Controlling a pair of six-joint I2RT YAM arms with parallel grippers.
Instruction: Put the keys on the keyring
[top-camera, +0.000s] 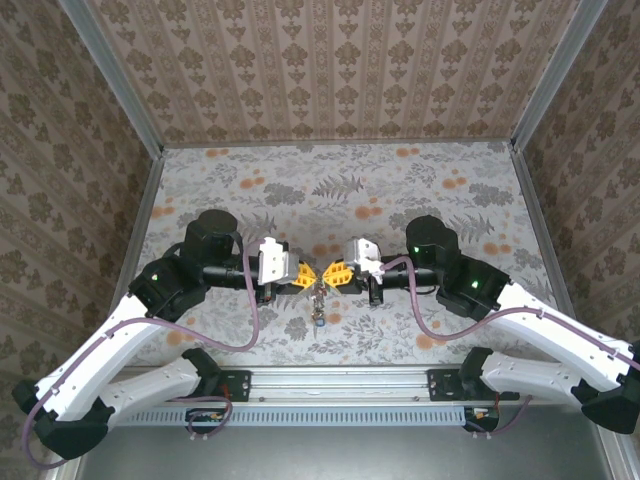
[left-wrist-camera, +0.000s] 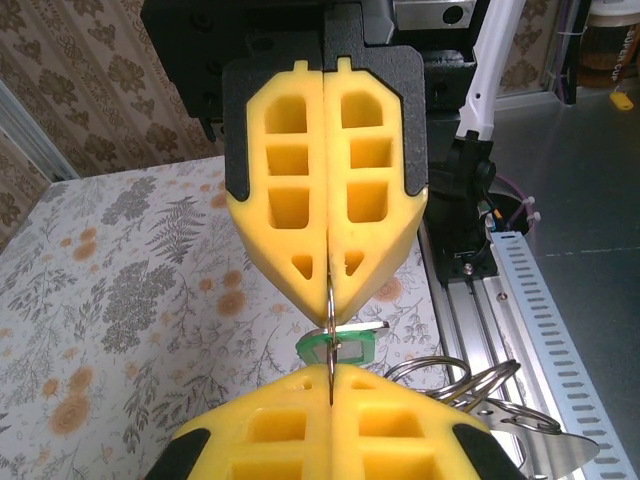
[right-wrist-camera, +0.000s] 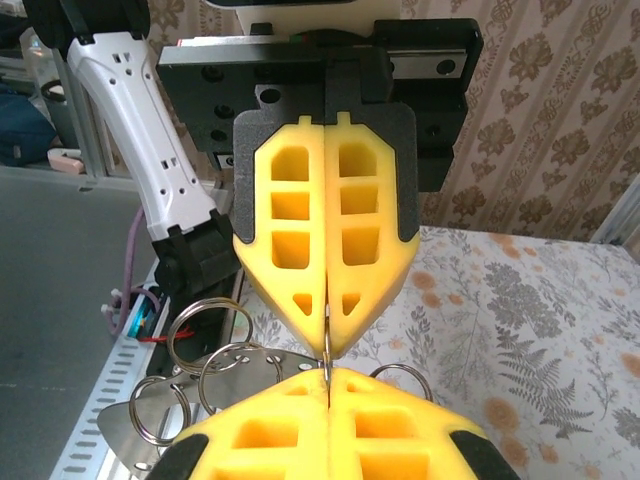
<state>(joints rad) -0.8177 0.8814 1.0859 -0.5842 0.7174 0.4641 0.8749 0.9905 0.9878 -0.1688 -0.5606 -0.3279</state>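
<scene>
Desk (top-camera: 400, 190) with floral cover carries the rig. Both arms fold inward and meet tip to tip over its near-centre strip, just far of the base rail (top-camera: 340, 385).

Both ends clenched: left pincer (top-camera: 298, 272) and right pincer (top-camera: 338, 272), noses almost touching. Each clamps the same thin wire. That's the keyring (left-wrist-camera: 329, 318), seen edge-on and running straight through both jaw seams, so it sits in the air between them, off the desk.

Likely reason: two grips on one ring stop it spinning, and one side can work the split while the other braces.

Under the noses a bunch (top-camera: 318, 312) dangles on the near side. Hanging free, it stays out of the pinch line. It's several loose steel rings (left-wrist-camera: 478, 383) plus a flat metal tab (left-wrist-camera: 548, 442); can't tell what the tab is.

Smallest item: one green plastic tag, hanging right behind the held wire, touching or nearly so. Can't tell if it's already threaded on.

Judgement: mid-threading. The grips sit very close together, so there's little free wire to work with. Next move wants a small, slow relative twist; too much and the wire slips out of the pinch.
</scene>
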